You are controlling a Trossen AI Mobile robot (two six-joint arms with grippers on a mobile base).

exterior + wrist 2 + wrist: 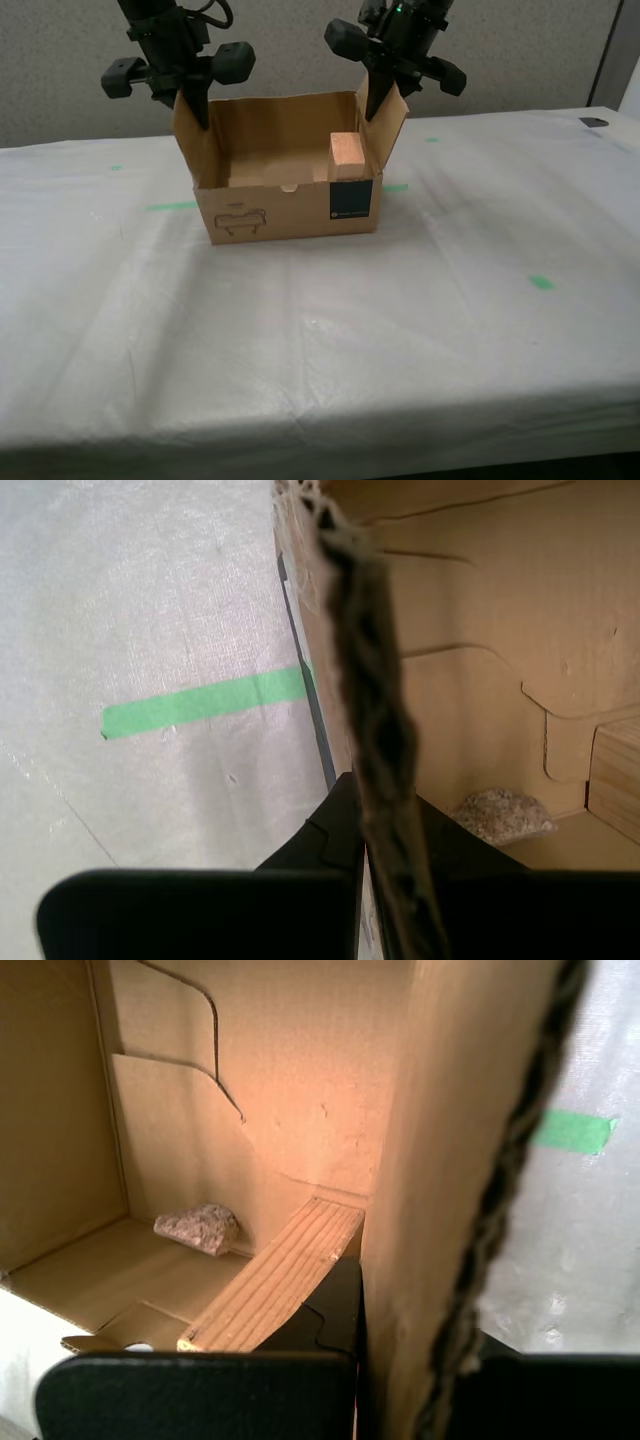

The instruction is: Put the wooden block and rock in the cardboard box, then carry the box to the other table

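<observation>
My first gripper (400,1360) and my second gripper (385,870) are each pinching a side flap of the cardboard box (285,205). The wooden block (347,155) is sitting inside; the rock (198,1228) is showing only in the wrist views.

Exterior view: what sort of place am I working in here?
Probably an office test area: a grey fabric partition behind a sheet-covered table marked with green tape.

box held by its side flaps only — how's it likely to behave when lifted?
The cardboard box is thin corrugated, and each gripper pinches just one upright flap, so the flaps will probably flex. The wooden block sits against one end, so that end may sag. The rock lies loose and might slide.
</observation>
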